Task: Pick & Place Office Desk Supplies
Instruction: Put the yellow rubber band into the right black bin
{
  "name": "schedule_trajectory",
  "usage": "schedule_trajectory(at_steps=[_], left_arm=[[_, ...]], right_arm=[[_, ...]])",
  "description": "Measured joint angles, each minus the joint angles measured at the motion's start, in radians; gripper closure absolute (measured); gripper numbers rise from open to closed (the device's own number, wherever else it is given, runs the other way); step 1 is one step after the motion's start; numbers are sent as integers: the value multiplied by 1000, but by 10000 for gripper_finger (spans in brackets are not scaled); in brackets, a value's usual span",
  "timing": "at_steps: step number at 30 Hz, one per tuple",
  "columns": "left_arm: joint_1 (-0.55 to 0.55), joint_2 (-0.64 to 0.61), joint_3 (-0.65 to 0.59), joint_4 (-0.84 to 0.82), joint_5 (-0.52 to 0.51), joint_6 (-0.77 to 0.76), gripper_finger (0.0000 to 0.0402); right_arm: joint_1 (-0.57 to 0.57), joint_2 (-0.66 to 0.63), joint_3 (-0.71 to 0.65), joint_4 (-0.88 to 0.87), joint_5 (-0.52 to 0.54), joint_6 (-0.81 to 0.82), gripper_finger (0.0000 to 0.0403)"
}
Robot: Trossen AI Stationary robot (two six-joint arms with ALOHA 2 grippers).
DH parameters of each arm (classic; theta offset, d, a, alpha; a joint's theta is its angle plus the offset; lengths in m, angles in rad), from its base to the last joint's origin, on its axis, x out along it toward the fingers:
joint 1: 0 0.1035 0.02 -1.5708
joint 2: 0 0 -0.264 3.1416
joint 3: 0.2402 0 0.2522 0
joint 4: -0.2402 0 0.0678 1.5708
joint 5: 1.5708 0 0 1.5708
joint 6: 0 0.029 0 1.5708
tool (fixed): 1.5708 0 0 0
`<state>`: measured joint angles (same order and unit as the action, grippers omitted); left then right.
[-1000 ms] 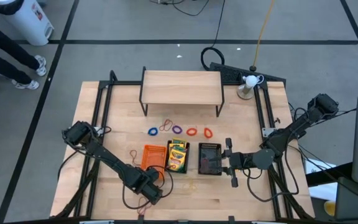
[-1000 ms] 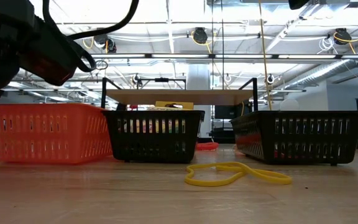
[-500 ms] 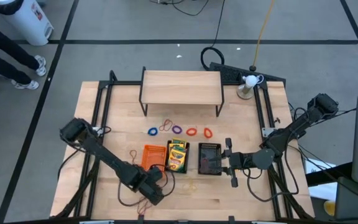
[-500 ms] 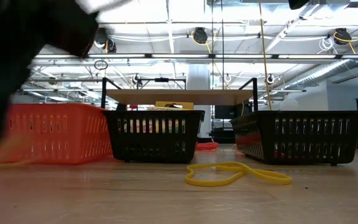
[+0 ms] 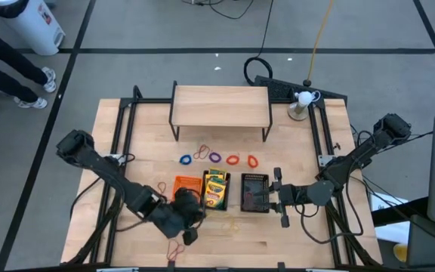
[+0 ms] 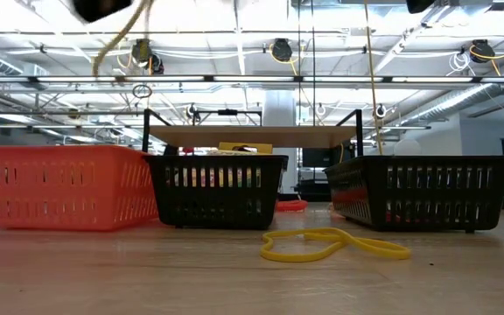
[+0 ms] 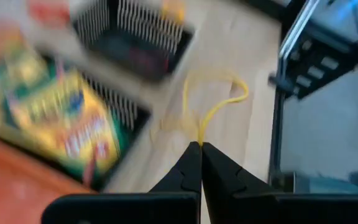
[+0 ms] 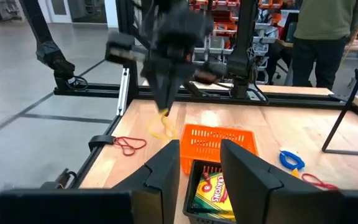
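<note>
My left gripper [image 5: 189, 231] hangs in the air just on the near side of the orange tray [image 5: 186, 190], shut on a yellow rubber band [image 8: 161, 127]. The gripper also shows in the right wrist view [image 8: 164, 102]. In the low view the band [image 6: 116, 39] dangles high at the left. A black tray [image 5: 216, 189] holding crayon boxes [image 8: 213, 193] and a second black tray [image 5: 255, 193] stand in a row with the orange one. Another yellow band [image 6: 331, 245] lies flat on the table before them. My right gripper [image 5: 279, 198] waits open beside the second black tray. My left gripper pinches the yellow rubber band [image 7: 202, 132] between its two shut fingertips [image 7: 191, 163]. The fingers slant downward. The band hangs below them as a slack loop [image 8: 160, 130], lifted clear of the table.
Blue [image 5: 185, 159], red [image 5: 201, 153], purple [image 5: 215, 157] and orange [image 5: 233, 160] bands lie behind the trays. A red band [image 5: 175, 248] lies at the near edge. A wooden shelf [image 5: 221, 106] stands at the back. A person [image 8: 328, 31] stands beyond the table.
My left gripper has risen from the table near the orange tray and has turned as it rose. The yellow band has come up with it and now hangs clear of the tabletop. The other yellow band has stayed where it lay.
</note>
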<state>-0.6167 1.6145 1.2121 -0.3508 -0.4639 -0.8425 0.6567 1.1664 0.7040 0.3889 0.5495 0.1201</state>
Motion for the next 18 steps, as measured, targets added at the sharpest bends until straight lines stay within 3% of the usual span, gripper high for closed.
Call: schedule_trajectory(at_steps=[9,18], left_arm=[[102,-5,1,257,-24,447,401],[251,-3,1,308,90,528,401]], right_arm=[[0,0,0,4,0,-1,298],[0,0,0,22,0,-7,298]])
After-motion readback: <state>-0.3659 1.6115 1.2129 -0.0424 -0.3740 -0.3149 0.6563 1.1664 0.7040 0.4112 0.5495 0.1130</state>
